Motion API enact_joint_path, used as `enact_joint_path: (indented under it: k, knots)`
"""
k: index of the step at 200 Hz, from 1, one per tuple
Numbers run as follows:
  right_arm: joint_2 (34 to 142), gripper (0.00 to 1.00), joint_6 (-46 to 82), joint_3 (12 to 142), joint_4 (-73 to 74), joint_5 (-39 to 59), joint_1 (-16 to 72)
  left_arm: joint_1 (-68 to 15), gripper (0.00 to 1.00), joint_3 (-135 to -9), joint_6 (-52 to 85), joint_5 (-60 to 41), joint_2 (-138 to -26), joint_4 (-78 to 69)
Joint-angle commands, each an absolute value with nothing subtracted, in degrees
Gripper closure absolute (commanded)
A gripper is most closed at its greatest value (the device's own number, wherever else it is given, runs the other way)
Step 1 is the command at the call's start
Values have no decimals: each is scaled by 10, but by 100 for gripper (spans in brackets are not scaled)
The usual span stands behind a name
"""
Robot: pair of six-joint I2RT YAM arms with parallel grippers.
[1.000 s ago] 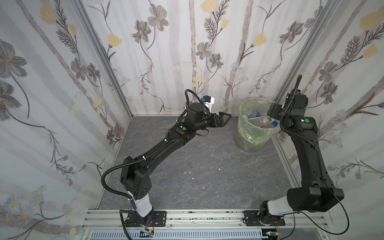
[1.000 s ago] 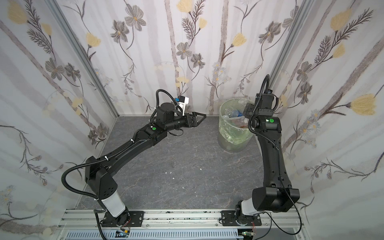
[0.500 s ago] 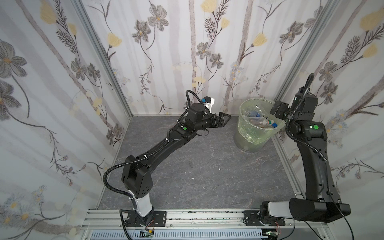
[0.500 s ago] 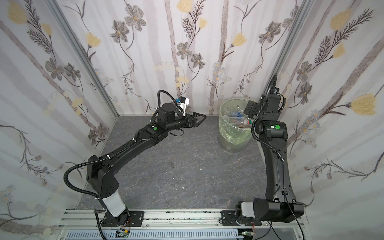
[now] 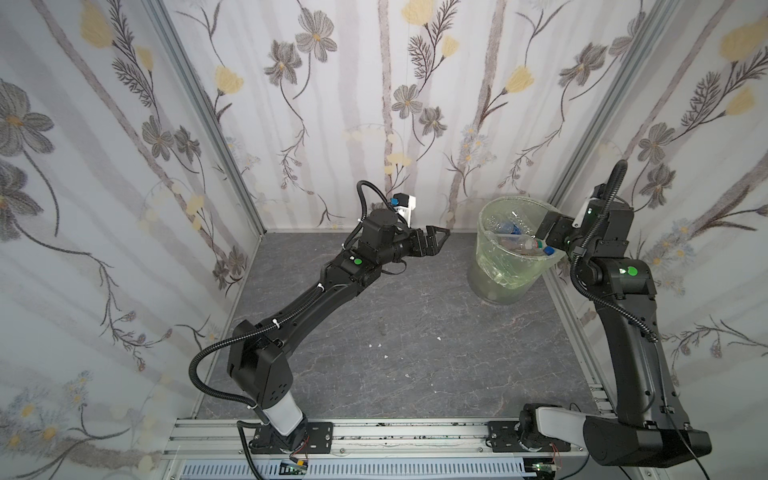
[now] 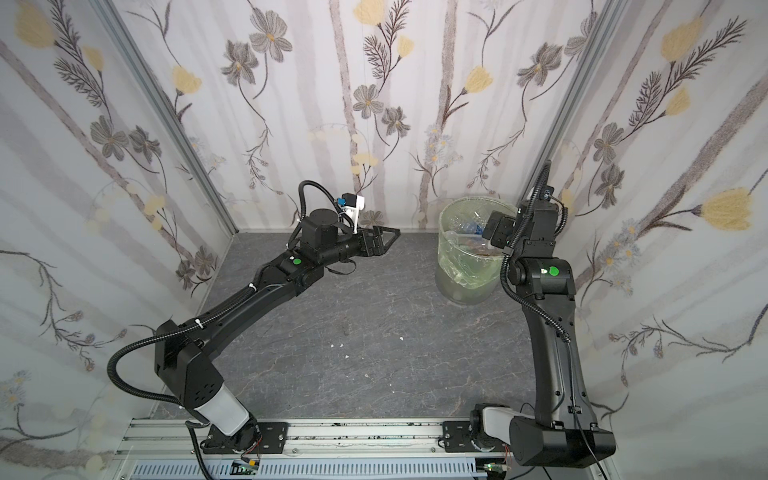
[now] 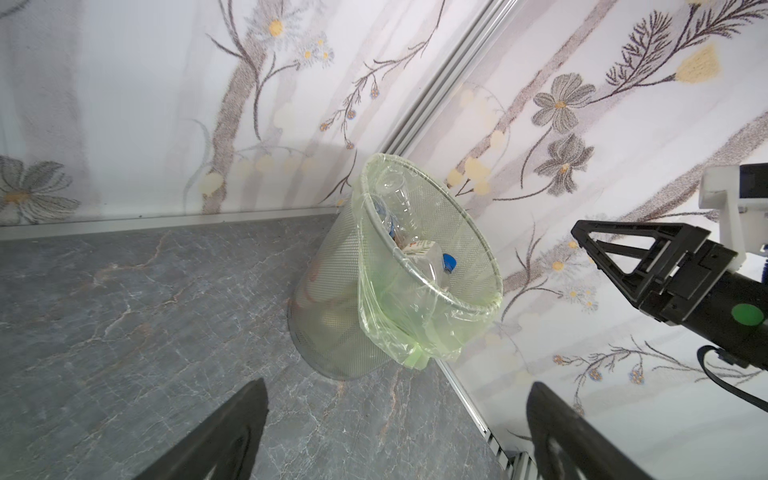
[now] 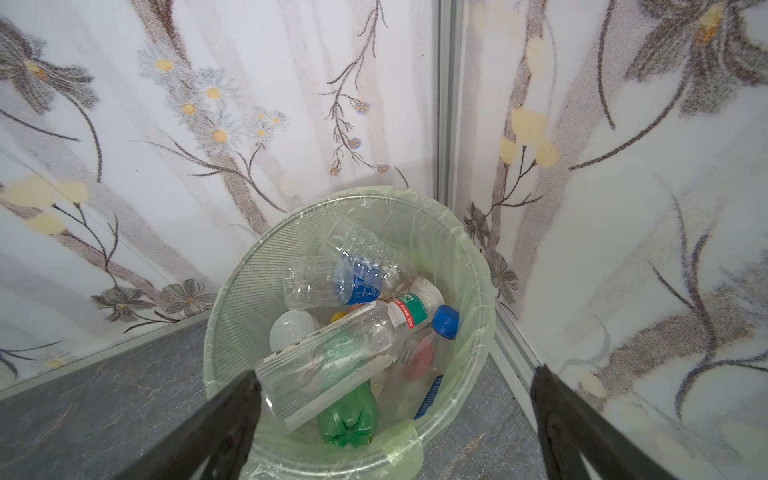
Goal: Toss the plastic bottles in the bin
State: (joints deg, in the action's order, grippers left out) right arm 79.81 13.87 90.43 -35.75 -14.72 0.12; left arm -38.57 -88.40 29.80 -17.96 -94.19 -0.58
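Bin [image 5: 494, 286] with green liner [image 7: 415, 345], upright in the far right corner of the grey tabletop [image 5: 395, 332]. Plastic bottles [image 8: 332, 357] lie piled inside it, a clear blue-capped one uppermost. Right gripper [image 5: 550, 230] hangs at the bin's rim, jaws wide apart, holding nothing. Left gripper [image 5: 442, 239] is raised left of the bin and points toward it, jaws apart, holding nothing.

bin [image 7: 328, 270]: gry mesh, grn liner [image 7: 415, 345] | floor [image 5: 415, 332]: gry marble | walls [image 5: 353, 83]: floral

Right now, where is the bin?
In both top views the bin stands in the far right corner of the grey floor, against the floral walls, with the open right gripper beside its rim.
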Motion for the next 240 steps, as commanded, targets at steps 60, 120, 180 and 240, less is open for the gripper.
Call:
enact_joint_path:
  k: [60, 120, 180, 240]
  knots:
    - [686, 0, 170, 688, -281, -132, 19, -381, 0, -833, 288, -149, -904, -25]
    - [662, 0, 203, 598, -225, -50, -13, -381, 0, -824, 293, -156, -903, -27]
    - [709, 0, 206, 580, -129, 24, -28, -381, 0, -807, 287, -145, -891, -27]
    - [755, 0, 200, 590, -88, 44, -29, -375, 0, -799, 289, -141, -887, -28]
